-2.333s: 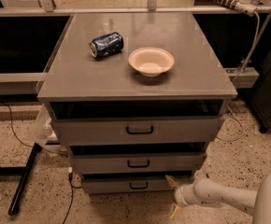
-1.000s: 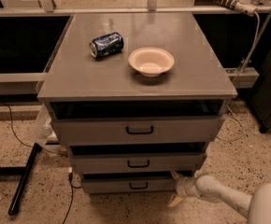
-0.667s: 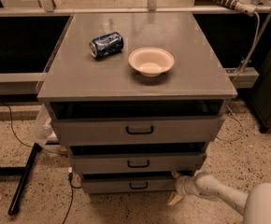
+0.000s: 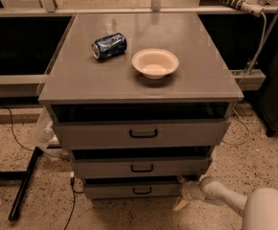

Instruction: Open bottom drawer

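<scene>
The bottom drawer is the lowest and narrowest of three grey drawers, with a small black handle. Its front stands slightly out from the cabinet, with a dark gap above it. My gripper is low, near the floor, at the right end of this drawer's front, to the right of the handle. Its two fingers are spread, one fingertip near the drawer's top right corner and the other below it by the floor. It holds nothing. My white arm comes in from the lower right.
The widest top drawer and middle drawer also stand slightly out. On the cabinet top lie a crushed blue can and a white bowl. A black stand leg and cables lie on the floor at the left.
My gripper has moved left and down, from beside the cabinet's lower right corner to the right end of the bottom drawer's front. The drawers have not visibly moved.
</scene>
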Motion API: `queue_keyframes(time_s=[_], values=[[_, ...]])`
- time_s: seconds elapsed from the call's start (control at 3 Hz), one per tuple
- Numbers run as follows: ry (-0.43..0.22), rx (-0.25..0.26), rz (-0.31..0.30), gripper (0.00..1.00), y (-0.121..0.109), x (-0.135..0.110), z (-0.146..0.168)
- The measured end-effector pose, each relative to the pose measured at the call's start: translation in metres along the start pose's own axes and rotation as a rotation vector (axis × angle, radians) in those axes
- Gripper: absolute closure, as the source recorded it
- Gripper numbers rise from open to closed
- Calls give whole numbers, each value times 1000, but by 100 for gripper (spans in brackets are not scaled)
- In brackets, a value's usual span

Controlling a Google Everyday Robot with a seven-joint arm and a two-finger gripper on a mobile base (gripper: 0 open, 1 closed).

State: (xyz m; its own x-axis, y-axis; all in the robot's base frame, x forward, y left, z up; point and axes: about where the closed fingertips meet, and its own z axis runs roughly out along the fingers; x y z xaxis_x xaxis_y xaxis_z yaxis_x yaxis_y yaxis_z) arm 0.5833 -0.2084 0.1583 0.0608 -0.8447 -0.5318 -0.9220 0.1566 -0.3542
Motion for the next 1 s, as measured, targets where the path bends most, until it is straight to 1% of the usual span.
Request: queue_keyframes(time_s=[0.33, 1.0], values=[[0, 1, 0, 19, -1, 0, 0], [0, 1, 0, 65, -3, -3, -4]])
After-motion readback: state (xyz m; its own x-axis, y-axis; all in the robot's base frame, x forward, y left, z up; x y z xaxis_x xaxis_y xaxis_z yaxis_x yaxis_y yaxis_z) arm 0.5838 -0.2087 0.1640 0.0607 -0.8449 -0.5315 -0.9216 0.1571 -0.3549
